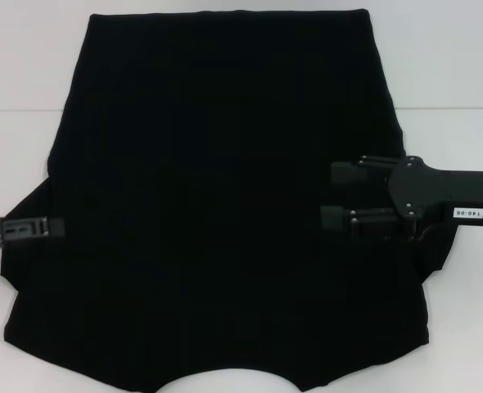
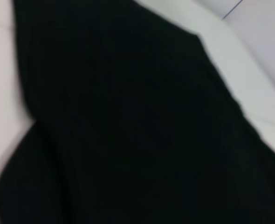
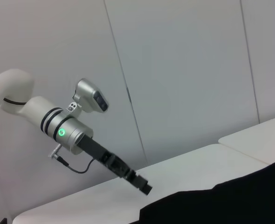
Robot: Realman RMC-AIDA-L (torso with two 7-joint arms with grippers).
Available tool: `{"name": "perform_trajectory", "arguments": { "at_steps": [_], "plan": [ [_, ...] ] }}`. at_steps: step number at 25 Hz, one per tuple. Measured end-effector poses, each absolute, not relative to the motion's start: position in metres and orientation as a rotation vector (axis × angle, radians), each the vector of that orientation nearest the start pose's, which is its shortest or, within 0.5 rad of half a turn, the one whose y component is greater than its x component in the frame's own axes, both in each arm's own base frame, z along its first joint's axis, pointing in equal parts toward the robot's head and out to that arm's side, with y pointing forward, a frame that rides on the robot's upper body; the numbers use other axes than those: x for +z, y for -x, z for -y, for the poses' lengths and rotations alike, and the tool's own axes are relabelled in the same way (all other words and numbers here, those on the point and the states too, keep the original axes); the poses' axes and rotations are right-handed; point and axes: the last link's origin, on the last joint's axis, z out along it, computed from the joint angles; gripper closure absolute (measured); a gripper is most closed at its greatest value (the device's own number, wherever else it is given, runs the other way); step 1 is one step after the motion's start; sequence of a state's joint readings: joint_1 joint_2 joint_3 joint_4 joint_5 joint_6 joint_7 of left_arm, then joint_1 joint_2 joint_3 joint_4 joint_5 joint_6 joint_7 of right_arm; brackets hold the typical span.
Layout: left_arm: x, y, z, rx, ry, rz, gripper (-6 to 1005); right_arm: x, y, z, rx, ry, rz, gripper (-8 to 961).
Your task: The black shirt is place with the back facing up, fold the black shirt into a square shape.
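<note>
1. The left gripper (image 1: 49, 228) reaches in from the left edge of the head view, its tip at the left border of the black shirt (image 1: 225, 205), about level with the sleeve. Only one dark finger shows there, so I cannot tell whether its jaws are parted or closed.
2. In the right wrist view the same left gripper (image 3: 140, 184) appears farther off, on the end of a white and silver arm (image 3: 44, 119) with a green light on its wrist, its tip low over the white table (image 3: 193, 163) just beside the edge of the black cloth.
3. The black shirt lies flat on the white table (image 1: 462, 65) and fills most of the head view. Its plain side faces up, with no lettering showing. The straight hem lies at the far edge, the curved neckline at the near edge, and the short sleeves spread to either side.
4. In the left wrist view the black shirt (image 2: 137, 130) covers nearly everything, with white table (image 2: 249, 79) showing along its border.
5. The right gripper (image 1: 336, 195) comes in from the right, over the right part of the shirt. Its two black fingers (image 1: 348, 172) point toward the middle of the cloth and stand clearly apart, with nothing seen between them.
</note>
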State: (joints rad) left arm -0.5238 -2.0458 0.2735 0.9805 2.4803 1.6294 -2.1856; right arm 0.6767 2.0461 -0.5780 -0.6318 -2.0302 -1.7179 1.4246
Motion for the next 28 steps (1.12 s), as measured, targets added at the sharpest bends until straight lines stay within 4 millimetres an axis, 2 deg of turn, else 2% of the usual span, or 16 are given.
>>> {"name": "perform_trajectory", "arguments": {
  "at_steps": [13, 28],
  "plan": [
    [0.105, 0.353, -0.326, -0.246, 1.938, 1.697, 108, 0.02, -0.215, -0.352, 0.872, 2.834, -0.501, 62],
    [0.091, 0.362, -0.332, -0.174, 1.919, 1.696, 147, 0.021, -0.216, -0.351, 0.876, 2.824, -0.509, 71]
  ]
}}
